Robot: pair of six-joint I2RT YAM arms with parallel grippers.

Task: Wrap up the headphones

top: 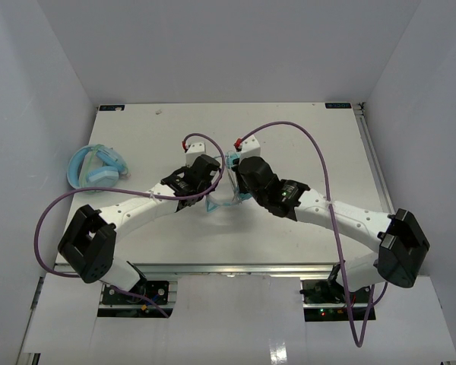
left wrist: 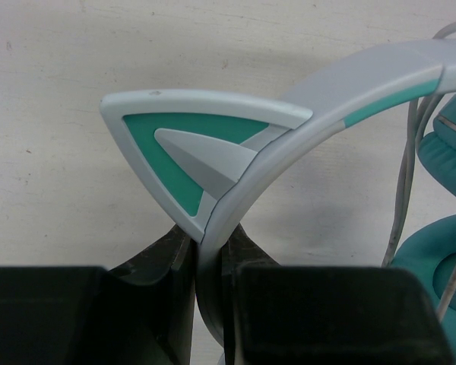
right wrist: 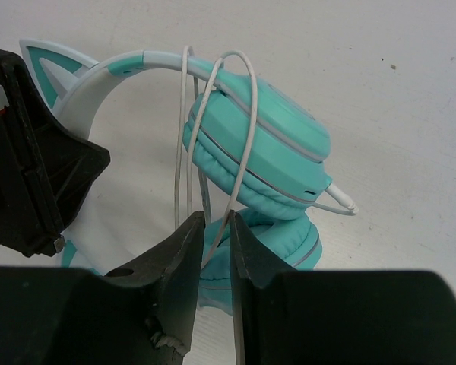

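You: left gripper (left wrist: pixel 210 245) clenched on teal cat-eared plastic headphones (right wrist: pixel 262 141), steadying them | right gripper (right wrist: pixel 215 228) closing on thin white cable (right wrist: pixel 254 99) for looping

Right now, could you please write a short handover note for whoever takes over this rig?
Left end effector: shut on the headband beside a cat ear, holding the headphones at the middle of the table.
Right end effector: closing on the white cable.
Done: a few cable loops lie over the headband and ear cup.
Left: wind the remaining slack; plug end is loose.
Light-blue headphones lie apart, far left; leave them.
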